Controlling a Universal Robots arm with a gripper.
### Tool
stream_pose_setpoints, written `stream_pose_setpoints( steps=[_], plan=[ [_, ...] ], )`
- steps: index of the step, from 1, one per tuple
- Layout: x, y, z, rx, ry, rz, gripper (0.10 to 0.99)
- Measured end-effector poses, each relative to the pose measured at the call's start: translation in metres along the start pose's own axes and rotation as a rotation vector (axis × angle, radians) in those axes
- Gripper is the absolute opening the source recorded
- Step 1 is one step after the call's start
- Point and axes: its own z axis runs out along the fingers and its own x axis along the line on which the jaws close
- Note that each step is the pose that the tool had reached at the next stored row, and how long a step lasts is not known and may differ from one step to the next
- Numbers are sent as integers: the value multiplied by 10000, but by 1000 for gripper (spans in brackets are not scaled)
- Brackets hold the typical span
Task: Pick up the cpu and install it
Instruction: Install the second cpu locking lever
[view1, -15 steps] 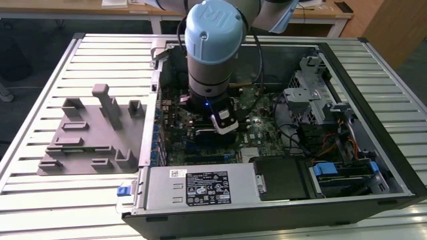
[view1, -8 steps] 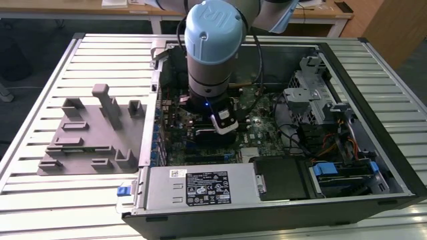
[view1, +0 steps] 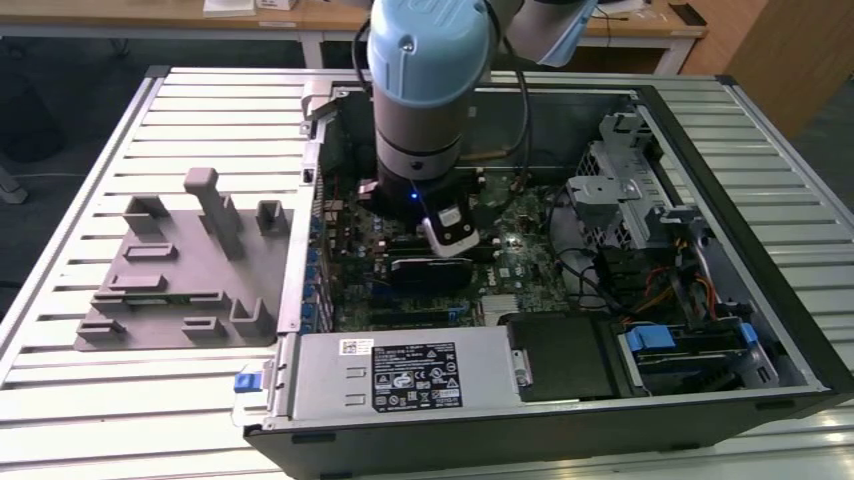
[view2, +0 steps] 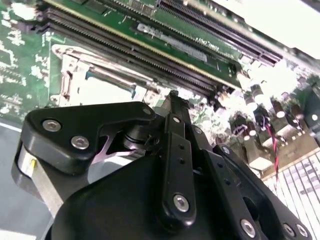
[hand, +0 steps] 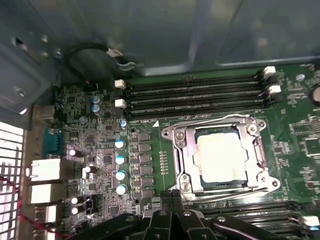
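Note:
The cpu (hand: 220, 157), a square chip with a pale silver top, lies flat inside the metal-framed socket (hand: 182, 150) on the green motherboard. The socket's frame surrounds it, and in the second wrist view the chip (view2: 102, 90) shows as a pale plate just beyond the black gripper linkage. My gripper (hand: 171, 196) hangs beside the socket, a little off the chip's near corner, with its two fingers together and nothing between them. From the exterior view, the blue-grey arm (view1: 420, 90) reaches straight down into the open computer case.
Long black memory slots (hand: 195, 95) run along both sides of the socket. A grey box with a white label (view1: 400, 375) fills the case's near side, and a drive cage with cables (view1: 641, 230) stands at the exterior view's right. A grey fixture block (view1: 174, 270) sits on the slatted table.

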Motion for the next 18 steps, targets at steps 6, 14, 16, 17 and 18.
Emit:
stream_pose_setpoints(
  steps=[6,14,16,17,18],
  plan=[
    [0,24,-78,17,-10,-2,106],
    [-76,67,-69,589,-114,153,106],
    [-86,110,-57,637,-121,162,106],
    [-88,133,-50,668,-126,162,106],
    [-89,158,-43,702,-130,163,106]
  ],
)
